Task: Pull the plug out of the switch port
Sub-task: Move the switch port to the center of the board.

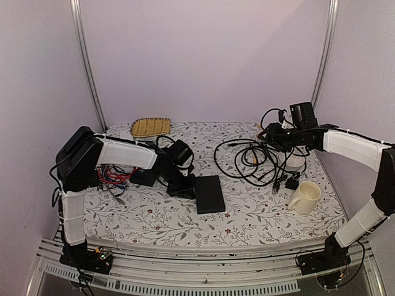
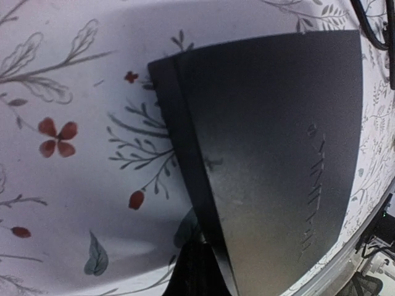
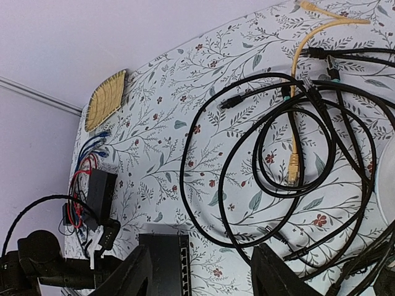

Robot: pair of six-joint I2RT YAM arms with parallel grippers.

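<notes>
The switch [image 1: 210, 193] is a flat, matte-black rectangular box lying on the floral table [image 1: 154, 216], left of the cream mug [image 1: 305, 197] and well apart from it. The right wrist view shows a row of small sockets along one long edge, and its top carries faint raised markings. The left hand [image 1: 184, 187] is pinched fully closed at the switch's edge farther from the mug; whether it grips anything I cannot tell. The right hand [image 3: 210, 274] hangs beyond the mug, fingers partly open and empty, over coiled black cables [image 1: 247, 160].
</notes>
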